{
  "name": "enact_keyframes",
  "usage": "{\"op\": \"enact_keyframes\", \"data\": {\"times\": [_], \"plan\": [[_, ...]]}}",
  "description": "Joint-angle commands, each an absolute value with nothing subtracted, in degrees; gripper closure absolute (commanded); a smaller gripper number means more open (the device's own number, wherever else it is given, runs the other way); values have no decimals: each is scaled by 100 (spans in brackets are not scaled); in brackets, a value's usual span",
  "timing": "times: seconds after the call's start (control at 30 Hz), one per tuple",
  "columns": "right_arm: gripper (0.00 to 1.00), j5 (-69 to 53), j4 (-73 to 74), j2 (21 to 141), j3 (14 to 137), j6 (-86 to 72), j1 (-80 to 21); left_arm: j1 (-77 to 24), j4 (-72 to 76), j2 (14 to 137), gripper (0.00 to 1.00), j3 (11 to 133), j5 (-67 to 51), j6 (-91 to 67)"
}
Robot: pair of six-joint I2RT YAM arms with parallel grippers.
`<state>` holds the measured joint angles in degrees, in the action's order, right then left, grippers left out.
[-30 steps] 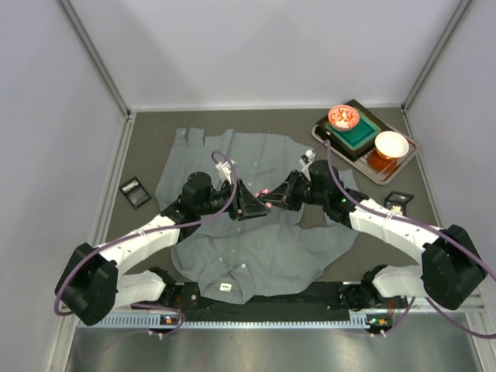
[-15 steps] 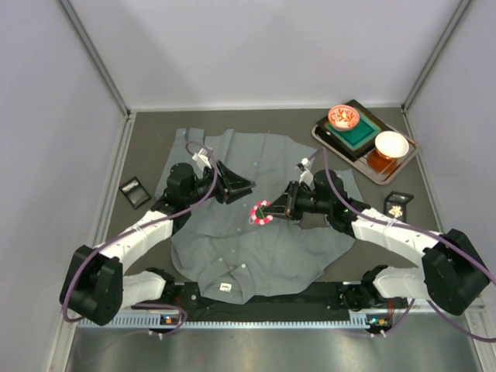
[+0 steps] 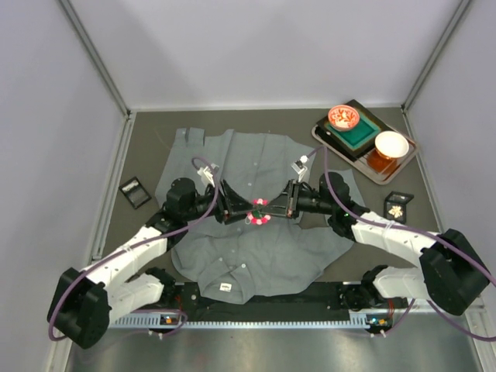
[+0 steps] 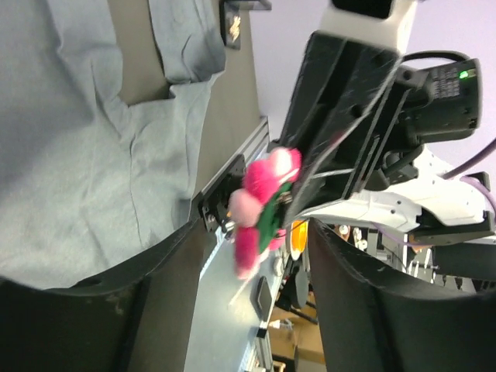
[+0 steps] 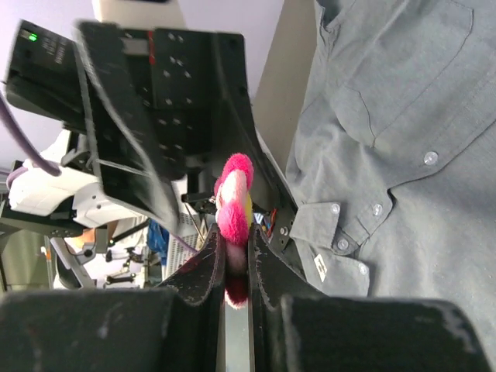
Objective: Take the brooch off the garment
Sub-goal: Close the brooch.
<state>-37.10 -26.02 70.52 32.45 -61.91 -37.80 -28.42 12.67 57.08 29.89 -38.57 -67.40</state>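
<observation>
The right claw [image 5: 236, 262] is clamped on the brooch [image 5: 235, 198], a ring of pink and pale pom-poms with a green part, its two fingers [image 5: 263, 267] pressed against either face of it. In the overhead view the brooch [image 3: 258, 211] hangs in the air over the middle of the garment [image 3: 256, 256], lifted off the cloth. The left claw [image 3: 242, 211] faces it from the other side, and the two claws meet nearly nose to nose. In the left wrist view the left claw's fingers [image 4: 167, 256] stand wide apart, one on each side of the brooch [image 4: 263, 203], with a gap showing on both sides. The garment lies spread flat on the dark counter [image 3: 147, 147], collar toward the arm bases. At the far right corner sits a tray [image 3: 387, 177] carrying a red patterned bowl [image 3: 343, 117] and a white bowl [image 3: 391, 143].
</observation>
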Motion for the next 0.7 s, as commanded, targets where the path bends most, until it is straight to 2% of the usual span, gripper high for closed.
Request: {"op": "enact_keyframes", "data": {"times": [0.0,0.13,0.3,0.37,0.4,0.43,0.57,0.67], "plan": [[100,-3569,-3410,6864,3182,-6398,-3744,-3023,2310,5800,44,2778,-3797,-7048],[100,-3420,-3524,6864,3190,-6469,-3744,-3032,3136,6073,51,2593,-3867,-7461],[100,-3384,-3612,6908,3199,-6557,-3744,-3067,3296,6231,66,2558,-3885,-7532],[100,-3323,-3534,6882,3199,-6548,-3753,-3067,3226,6170,64,2558,-3858,-7515],[100,-3287,-3481,6864,3191,-6522,-3753,-3059,3147,6135,52,2566,-3832,-7480],[100,-3244,-3367,6838,3199,-6487,-3753,-3059,2894,6030,48,2593,-3806,-7419],[100,-3278,-3252,6820,3243,-6398,-3762,-3067,2181,5845,48,2794,-3586,-7015],[100,-3173,-3096,6741,3234,-6337,-3753,-3067,2179,5915,48,2830,-3612,-7040]]}}
